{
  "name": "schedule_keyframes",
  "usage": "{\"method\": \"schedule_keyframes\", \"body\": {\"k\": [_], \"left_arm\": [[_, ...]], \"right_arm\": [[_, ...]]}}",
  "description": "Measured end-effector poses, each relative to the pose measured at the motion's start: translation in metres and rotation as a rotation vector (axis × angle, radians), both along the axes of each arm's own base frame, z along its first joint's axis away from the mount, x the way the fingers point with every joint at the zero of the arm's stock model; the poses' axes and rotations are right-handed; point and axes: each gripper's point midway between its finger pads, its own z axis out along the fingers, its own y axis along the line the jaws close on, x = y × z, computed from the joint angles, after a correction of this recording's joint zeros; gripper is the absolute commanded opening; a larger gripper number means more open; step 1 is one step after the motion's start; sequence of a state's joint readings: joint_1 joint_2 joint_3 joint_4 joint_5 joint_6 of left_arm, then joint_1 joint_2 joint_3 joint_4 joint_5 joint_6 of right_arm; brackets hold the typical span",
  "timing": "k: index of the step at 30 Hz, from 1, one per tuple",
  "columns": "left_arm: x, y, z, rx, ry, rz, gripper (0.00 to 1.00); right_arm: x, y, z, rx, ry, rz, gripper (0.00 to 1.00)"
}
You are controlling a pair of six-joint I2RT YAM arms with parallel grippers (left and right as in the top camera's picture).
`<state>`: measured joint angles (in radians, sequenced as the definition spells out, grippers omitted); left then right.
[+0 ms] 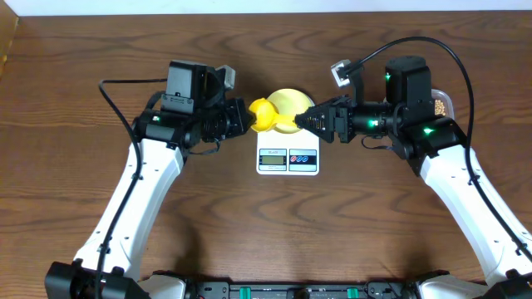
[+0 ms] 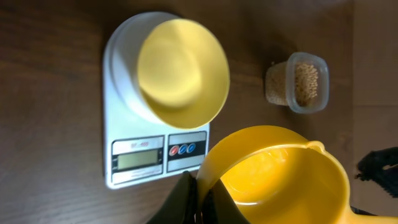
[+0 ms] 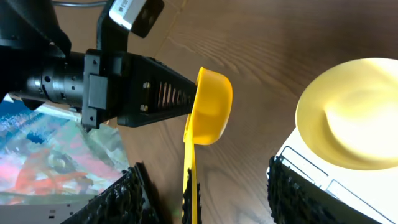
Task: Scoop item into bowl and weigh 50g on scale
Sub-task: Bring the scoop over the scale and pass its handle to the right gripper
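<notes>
While the left gripper holds the bright yellow handled plastic scoop, its jaws are clamped on the rim of the scoop cup. The cup hangs above the brown wooden table, just left of the small round pale-yellow bowl. The bowl sits on the far part of the flat white kitchen scale at the table centre. The grey display and three coloured buttons of the scale run along its near edge; the reading cannot be made out. The right gripper faces the left gripper from the right side of the bowl. Its jaws stand apart, one black finger on each side of the scoop handle, and contact with the handle cannot be confirmed. The small round tan beans lie in a clear rounded-rectangular plastic tub. This tub stands at the far right of the table, well apart from the scale and partly hidden by the right arm in the overhead view.
</notes>
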<state>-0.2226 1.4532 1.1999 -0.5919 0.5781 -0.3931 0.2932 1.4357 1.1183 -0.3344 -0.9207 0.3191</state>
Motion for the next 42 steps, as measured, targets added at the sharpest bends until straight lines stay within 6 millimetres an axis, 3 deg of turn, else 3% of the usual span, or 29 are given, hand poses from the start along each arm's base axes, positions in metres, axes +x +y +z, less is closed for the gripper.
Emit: {"method": "schedule_keyframes", "body": {"k": [4,6,17,28,30,33,42], "left_arm": [[0.000,-0.004,0.002,-0.002,-0.012,-0.011,0.07],[0.000,-0.005,0.002,-0.001,-0.013,-0.012,0.07],[0.004,-0.002,0.001,0.017,-0.029,0.003,0.07],[0.013,0.000,0.002,0.036,-0.062,0.022,0.07],[0.014,-0.001,0.000,0.039,-0.059,0.020,0.07],[0.014,-0.005,-0.003,0.041,-0.055,0.010,0.07],[0.015,-0.007,-0.002,0.046,-0.066,0.009,0.08]], "right_arm": [[0.001,0.000,-0.002,0.002,0.017,-0.005,0.33],[0.002,0.000,-0.003,0.003,0.025,-0.008,0.28],[0.002,0.000,-0.003,0.006,0.042,-0.014,0.19],[0.002,0.000,-0.003,0.008,0.049,-0.017,0.24],[0.002,0.000,-0.004,0.009,0.052,-0.018,0.20],[0.002,0.001,-0.003,0.010,0.053,-0.019,0.01],[0.002,0.000,-0.004,0.012,0.066,-0.024,0.01]]}}
